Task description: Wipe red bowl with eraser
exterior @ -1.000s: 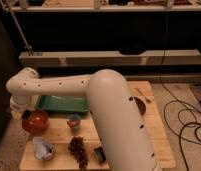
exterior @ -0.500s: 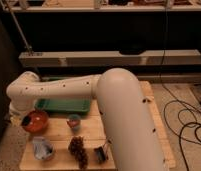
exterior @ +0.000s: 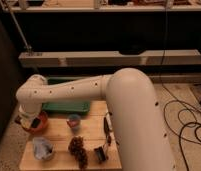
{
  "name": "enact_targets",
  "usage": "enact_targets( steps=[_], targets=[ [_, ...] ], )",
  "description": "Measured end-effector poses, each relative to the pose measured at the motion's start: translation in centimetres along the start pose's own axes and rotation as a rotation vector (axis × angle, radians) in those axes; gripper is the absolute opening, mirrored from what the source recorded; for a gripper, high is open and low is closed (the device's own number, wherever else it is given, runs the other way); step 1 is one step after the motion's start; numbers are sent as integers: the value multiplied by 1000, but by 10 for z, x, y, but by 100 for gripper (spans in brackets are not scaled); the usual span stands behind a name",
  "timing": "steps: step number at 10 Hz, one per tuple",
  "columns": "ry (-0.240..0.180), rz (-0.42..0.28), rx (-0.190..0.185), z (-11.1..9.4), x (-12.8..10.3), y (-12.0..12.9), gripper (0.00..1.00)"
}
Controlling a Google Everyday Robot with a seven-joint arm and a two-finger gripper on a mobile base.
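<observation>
The red bowl (exterior: 40, 124) sits at the left edge of the wooden table (exterior: 59, 134), partly hidden by my white arm (exterior: 94, 92). The arm reaches down from the right and bends over the bowl. My gripper (exterior: 34, 120) hangs at the bowl, with a dark block, probably the eraser (exterior: 36, 121), above the bowl's rim. Part of the bowl's inside is covered by the arm's end.
A green tray (exterior: 69, 106) lies at the table's back. A small bluish cup (exterior: 74, 122) stands mid-table, a pale dish (exterior: 42, 148) at front left, a dark grape bunch (exterior: 78, 150) and a small black object (exterior: 100, 153) at the front. Cables (exterior: 186, 125) trail on the floor at right.
The arm's elbow and forearm have swung a little across the view while its end stays at the red bowl; the bowl has stayed where it was.
</observation>
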Motion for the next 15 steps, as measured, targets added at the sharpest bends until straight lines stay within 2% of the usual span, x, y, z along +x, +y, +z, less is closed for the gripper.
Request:
enact_targets(
  steps=[3, 7, 8, 9, 11, 13, 15],
  targets=[
    [-18, 45, -32, 6, -11, 23, 0],
    [-50, 88, -85, 21, -14, 59, 0],
    [-49, 98, -87, 24, -16, 63, 0],
    [-33, 109, -84, 28, -15, 68, 0],
    [-4, 78, -78, 34, -1, 65, 0],
    [29, 20, -52, 38, 20, 50, 0],
    [43, -12, -22, 37, 28, 37, 0]
  ],
)
